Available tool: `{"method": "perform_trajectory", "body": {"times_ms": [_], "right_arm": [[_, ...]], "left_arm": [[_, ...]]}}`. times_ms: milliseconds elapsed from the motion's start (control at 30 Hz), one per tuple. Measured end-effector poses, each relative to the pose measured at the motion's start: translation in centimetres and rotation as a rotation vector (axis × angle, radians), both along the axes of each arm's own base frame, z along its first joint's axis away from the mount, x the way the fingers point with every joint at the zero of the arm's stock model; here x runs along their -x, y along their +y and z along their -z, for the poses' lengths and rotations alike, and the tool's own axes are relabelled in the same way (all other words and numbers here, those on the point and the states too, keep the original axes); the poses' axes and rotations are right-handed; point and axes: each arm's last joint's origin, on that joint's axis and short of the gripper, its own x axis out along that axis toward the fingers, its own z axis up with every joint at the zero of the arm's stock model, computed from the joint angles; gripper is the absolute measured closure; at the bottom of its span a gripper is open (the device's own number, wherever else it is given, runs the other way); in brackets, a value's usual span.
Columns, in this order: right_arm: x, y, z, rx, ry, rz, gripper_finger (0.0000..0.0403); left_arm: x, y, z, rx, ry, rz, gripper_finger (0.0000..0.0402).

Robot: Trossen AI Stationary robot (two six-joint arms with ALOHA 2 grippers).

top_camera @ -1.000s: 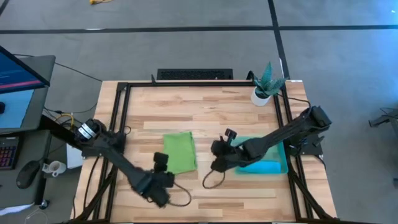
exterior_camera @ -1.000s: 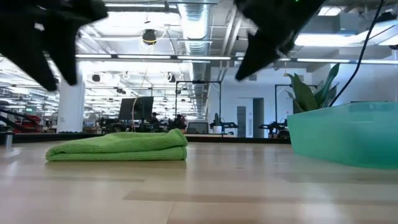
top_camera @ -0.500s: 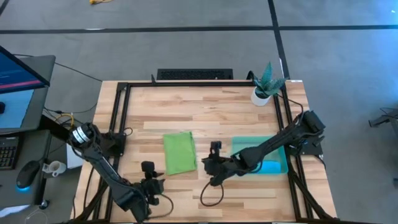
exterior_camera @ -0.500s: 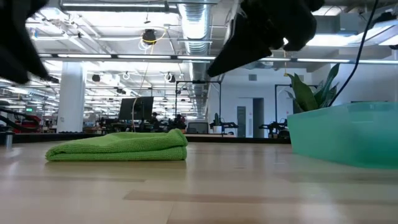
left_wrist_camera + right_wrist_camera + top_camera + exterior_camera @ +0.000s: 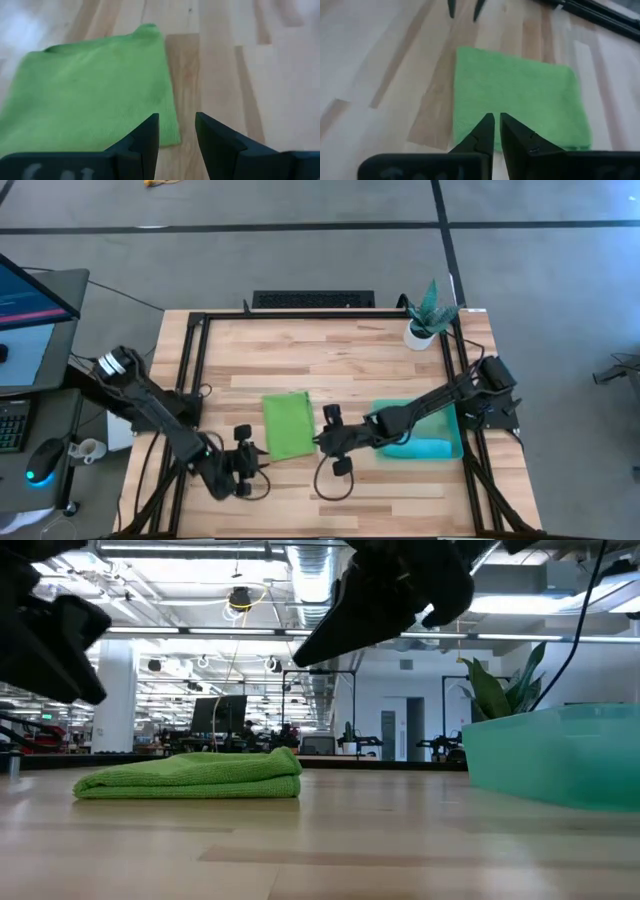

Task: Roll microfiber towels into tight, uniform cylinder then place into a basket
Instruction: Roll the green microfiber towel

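Lime green towel (image 5: pixel 288 425) folded flat, fuzzy rectangle mid wooden table (image 5: pixel 330 360), left gripper (image 5: pixel 246 459) beside it, fingers parted, empty, right gripper (image 5: pixel 328 430) narrow slit, empty, translucent teal basket (image 5: pixel 420 444) right, blue cloth inside

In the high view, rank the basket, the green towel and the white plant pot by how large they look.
1. basket, largest, though the right arm covers part of it.
2. green towel, folded, somewhat smaller in footprint.
3. white plant pot, clearly smallest.
All rest on the same table seen from above at a slant, but nearness hardly skews this.
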Motion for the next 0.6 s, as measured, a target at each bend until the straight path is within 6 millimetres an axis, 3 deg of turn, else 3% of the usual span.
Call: {"method": "perform_trajectory", "body": {"times_ms": [200,600], "right_arm": [[-0.5,-0.9,-0.1,-0.064,0.006,-0.039,0.0326],[-0.6,-0.7,-0.3,-0.106,-0.014,-0.079,0.0232]], "left_arm": [[-0.6,2.4,0.7,0.091,-0.044,0.071,0.0281],[-1.7,4.3,1.1,0.105,-0.035,-0.018,0.0281]]}}
